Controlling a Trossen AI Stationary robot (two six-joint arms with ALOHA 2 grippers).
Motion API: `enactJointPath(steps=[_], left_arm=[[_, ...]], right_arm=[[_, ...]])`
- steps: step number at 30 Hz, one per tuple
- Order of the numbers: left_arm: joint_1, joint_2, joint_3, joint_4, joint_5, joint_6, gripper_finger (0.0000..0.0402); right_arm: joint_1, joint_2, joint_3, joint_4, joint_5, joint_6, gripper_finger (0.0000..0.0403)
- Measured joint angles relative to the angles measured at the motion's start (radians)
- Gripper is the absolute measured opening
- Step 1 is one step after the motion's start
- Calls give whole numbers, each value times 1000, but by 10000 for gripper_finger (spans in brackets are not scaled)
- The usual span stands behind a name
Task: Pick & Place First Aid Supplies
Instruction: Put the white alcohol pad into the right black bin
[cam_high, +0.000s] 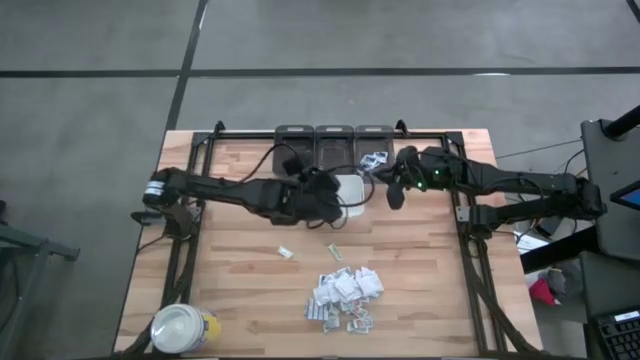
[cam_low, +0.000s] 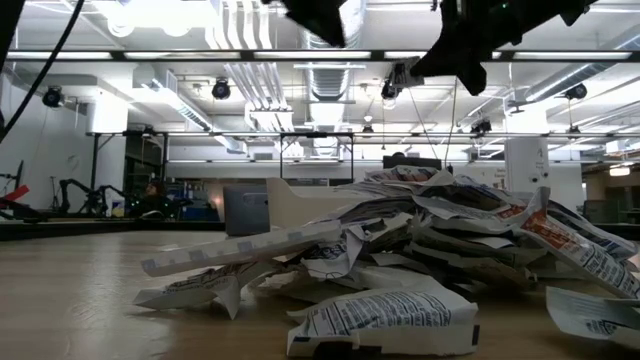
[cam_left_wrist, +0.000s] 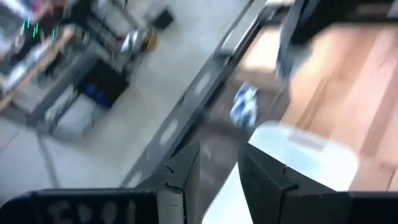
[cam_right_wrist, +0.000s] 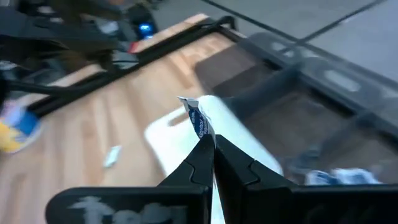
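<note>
Right gripper (cam_right_wrist: 212, 144) is clamped on one small packet (cam_right_wrist: 198, 121). It hangs just right of the white tray (cam_high: 352, 190) at the table's 12 o'clock edge. The packet stands on end between the fingertips, long axis running out past them, printed face showing.

Left gripper (cam_left_wrist: 217, 168) is over the same tray from the 9 o'clock side, fingers apart, nothing between them.

Main pile of packets (cam_high: 344, 298) sits at 6 o'clock, flat and overlapping, pointing every which way. Two strays lie between pile and tray: one (cam_high: 286, 253) long axis roughly 10-to-4, another (cam_high: 333, 250) just beside it. A few packets (cam_high: 374, 160) are in the dark bins (cam_high: 334, 140) behind the tray.

Yellow jar (cam_high: 183, 328) with white lid at 7 o'clock corner, well apart from everything.
</note>
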Motion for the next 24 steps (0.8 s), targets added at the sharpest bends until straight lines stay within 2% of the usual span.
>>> enactJointPath(steps=[3, 6, 12, 16, 20, 24], left_arm=[[0, -7, -3, -176, -28, -164, 110], [0, -16, -42, -278, -65, -301, 110], [-1, -73, -202, -250, -54, -411, 110], [-2, -168, -367, -113, 5, -435, 110], [-2, -315, -577, 136, 74, -400, 110], [-1, -463, -792, 401, 167, -332, 110]], right_arm=[[-47, 1, 0, -25, 35, -29, 8], [-106, 1, 0, -76, 55, -43, 8], [-226, 12, 0, -133, 55, -52, 8], [-289, 57, 0, -129, 33, -69, 8], [-331, 141, 0, -123, -26, -73, 8], [-356, 228, 0, -86, -38, -73, 8]])
